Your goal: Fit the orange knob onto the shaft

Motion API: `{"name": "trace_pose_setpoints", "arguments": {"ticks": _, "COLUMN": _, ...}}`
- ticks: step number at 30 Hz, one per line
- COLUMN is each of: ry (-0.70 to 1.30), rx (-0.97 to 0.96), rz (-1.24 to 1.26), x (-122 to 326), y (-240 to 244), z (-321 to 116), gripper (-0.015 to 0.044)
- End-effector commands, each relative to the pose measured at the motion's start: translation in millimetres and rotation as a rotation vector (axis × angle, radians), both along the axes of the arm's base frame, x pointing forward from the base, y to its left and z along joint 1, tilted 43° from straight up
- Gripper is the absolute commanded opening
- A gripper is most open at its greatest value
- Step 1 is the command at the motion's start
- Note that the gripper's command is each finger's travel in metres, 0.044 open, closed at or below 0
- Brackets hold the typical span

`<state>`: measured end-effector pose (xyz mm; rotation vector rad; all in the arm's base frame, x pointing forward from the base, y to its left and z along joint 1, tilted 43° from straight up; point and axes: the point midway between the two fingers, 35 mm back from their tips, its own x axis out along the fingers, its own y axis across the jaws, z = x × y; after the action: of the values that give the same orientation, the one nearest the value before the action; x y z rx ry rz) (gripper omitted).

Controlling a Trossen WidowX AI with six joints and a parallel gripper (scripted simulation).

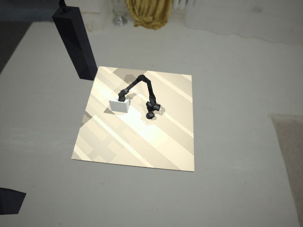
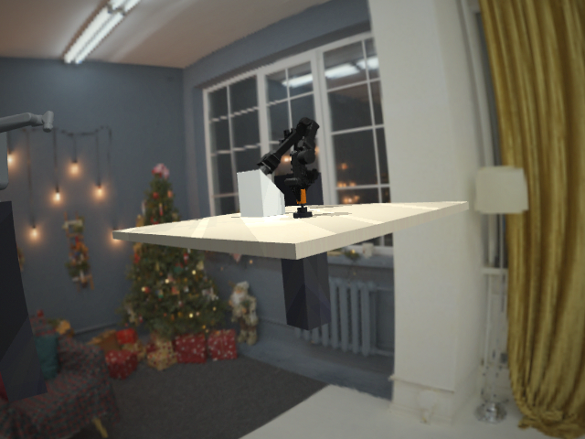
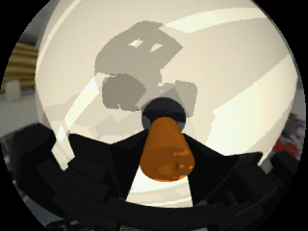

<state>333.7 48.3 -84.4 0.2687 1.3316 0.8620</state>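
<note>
Far L, dark pillar [image 1: 75, 44], beside tabletop [image 1: 137, 146] [image 2: 264, 236]. On tabletop, L of ctr: white block [image 1: 119, 105] [image 2: 252, 193] w/ arm's [image 1: 133, 85] [image 2: 288, 142] lower end at its top. Arm goes up, bends, comes down to R of block. There, gripper [image 1: 149, 109] [image 2: 303, 191] [image 3: 165, 134] is clamped on orange knob [image 2: 303, 196] [image 3: 167, 149], one finger each side. Knob approx upright, directly over round pedestal [image 1: 149, 115] [image 2: 303, 214] [image 3: 164, 108], which stands on tabletop. Exterior view: knob's above the pedestal base, not all the way down; can't tell if shaft tip is in the hole. Flat-side alignment: can't tell.
</note>
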Motion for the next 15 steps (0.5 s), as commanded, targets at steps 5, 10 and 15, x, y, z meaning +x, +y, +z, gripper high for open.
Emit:
{"name": "trace_pose_setpoints", "arguments": {"ticks": 5, "ry": -0.003, "rx": 0.002, "rz": 0.001, "x": 0.9, "y": 0.2, "z": -0.7, "gripper": 0.0000}}
{"name": "trace_pose_setpoints", "arguments": {"ticks": 10, "ry": -0.003, "rx": 0.002, "rz": 0.001, "x": 0.9, "y": 0.2, "z": -0.7, "gripper": 0.0000}}
{"name": "trace_pose_setpoints", "arguments": {"ticks": 15, "ry": -0.003, "rx": 0.002, "rz": 0.001, "x": 2.2, "y": -2.9, "z": 1.7, "gripper": 0.0000}}
